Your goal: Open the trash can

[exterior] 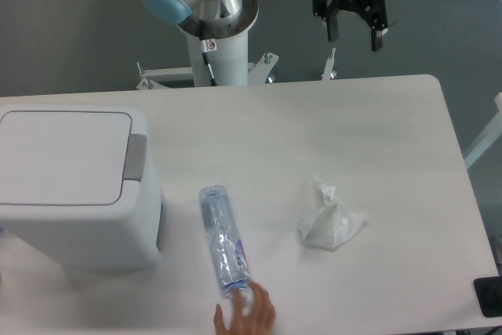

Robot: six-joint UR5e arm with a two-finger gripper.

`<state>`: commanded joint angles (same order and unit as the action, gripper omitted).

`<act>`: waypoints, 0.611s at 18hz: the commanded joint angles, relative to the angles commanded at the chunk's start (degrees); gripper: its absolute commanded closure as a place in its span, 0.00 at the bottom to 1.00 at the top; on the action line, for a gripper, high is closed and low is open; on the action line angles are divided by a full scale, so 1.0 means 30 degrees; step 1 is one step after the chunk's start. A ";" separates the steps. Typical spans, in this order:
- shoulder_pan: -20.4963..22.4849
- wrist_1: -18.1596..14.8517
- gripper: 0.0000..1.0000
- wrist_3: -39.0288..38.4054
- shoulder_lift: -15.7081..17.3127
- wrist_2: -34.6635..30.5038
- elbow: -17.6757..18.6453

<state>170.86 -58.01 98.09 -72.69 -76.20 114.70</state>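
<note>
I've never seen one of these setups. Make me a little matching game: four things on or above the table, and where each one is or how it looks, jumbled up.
Things:
1. trash can
2. plastic bottle
3. crumpled tissue
4. pincer

Descriptions:
A. lying on its side, a hand at its near end
B. open, above the table's far edge, holding nothing
C. at the left, lid shut
D. white wad, right of the bottle

Pairs: 1-C, 2-A, 3-D, 4-B

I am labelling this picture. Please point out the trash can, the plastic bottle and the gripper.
trash can (63,154): fixed camera, middle of its closed lid.
plastic bottle (223,241): fixed camera, middle of its lying body.
gripper (354,38): fixed camera, midway between its fingertips.
</note>
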 joint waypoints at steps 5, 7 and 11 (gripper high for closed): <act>0.0000 0.0000 0.00 -0.0059 0.0029 0.0029 0.0059; 0.0000 -0.0087 0.00 -0.0059 0.0088 0.0087 0.0059; -0.0643 -0.0409 0.00 -0.0640 0.0292 0.0058 0.0117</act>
<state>168.93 -59.24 96.17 -71.81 -76.03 115.05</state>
